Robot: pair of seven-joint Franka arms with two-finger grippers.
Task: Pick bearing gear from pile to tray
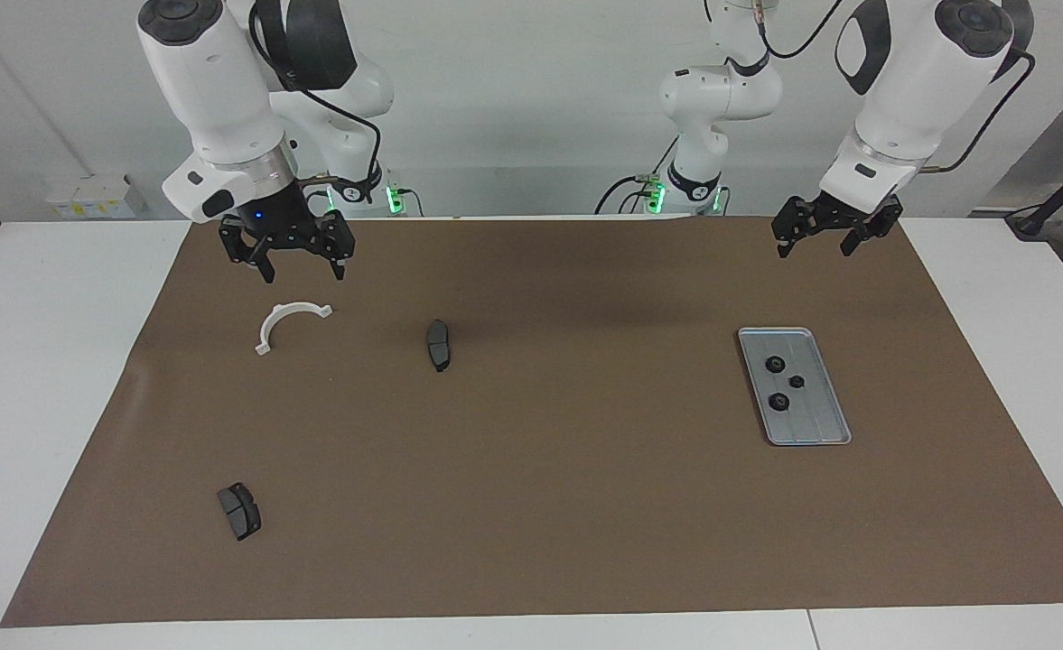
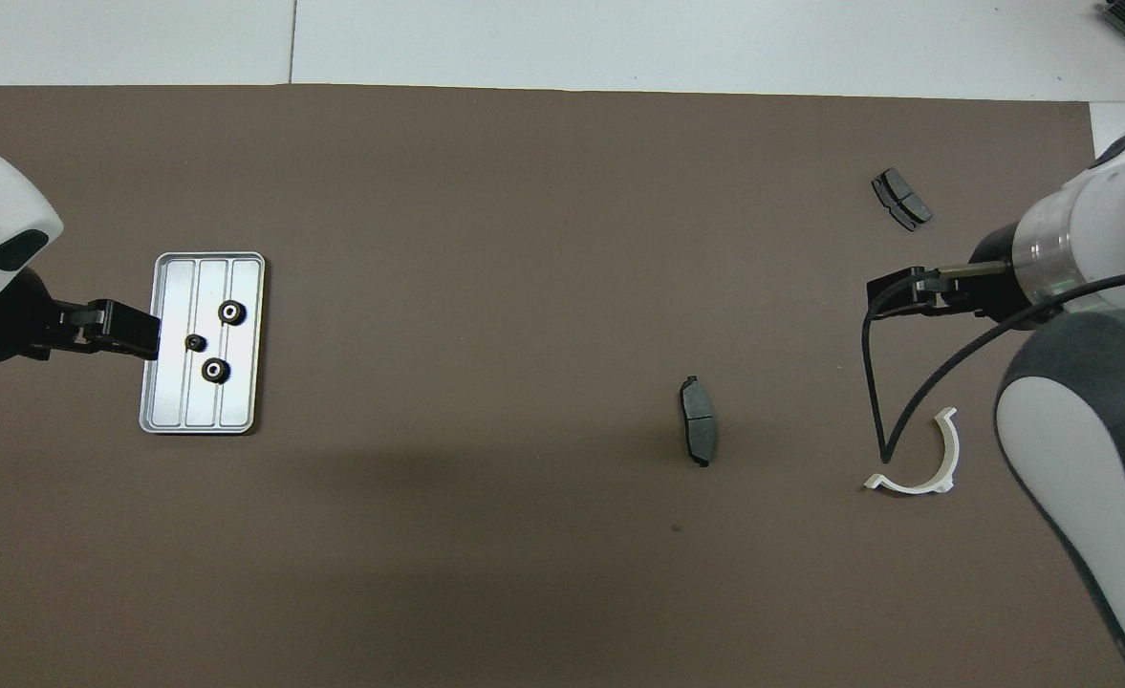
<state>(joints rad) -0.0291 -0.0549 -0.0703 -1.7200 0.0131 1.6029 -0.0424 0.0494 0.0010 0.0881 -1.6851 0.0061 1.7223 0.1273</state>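
Observation:
Three small black bearing gears [image 1: 774,364] [image 2: 230,311] lie in the silver tray [image 1: 818,420] [image 2: 237,406], toward the left arm's end of the brown mat. The pile is a loose scatter of two dark brake pads [image 1: 438,344] [image 2: 698,420] and a white curved bracket [image 1: 296,308] [image 2: 909,487]. My left gripper [image 1: 811,248] [image 2: 132,330] hangs open and holds nothing. It is raised over the mat's edge beside the robots, and from overhead its tips overlap the tray's rim. My right gripper [image 1: 303,271] [image 2: 897,291] hangs open and holds nothing above the bracket.
The second brake pad [image 1: 238,511] [image 2: 900,199] lies much farther from the robots, toward the right arm's end. The brown mat [image 1: 567,506] covers the white table. A black cable [image 2: 873,382] loops down from the right arm.

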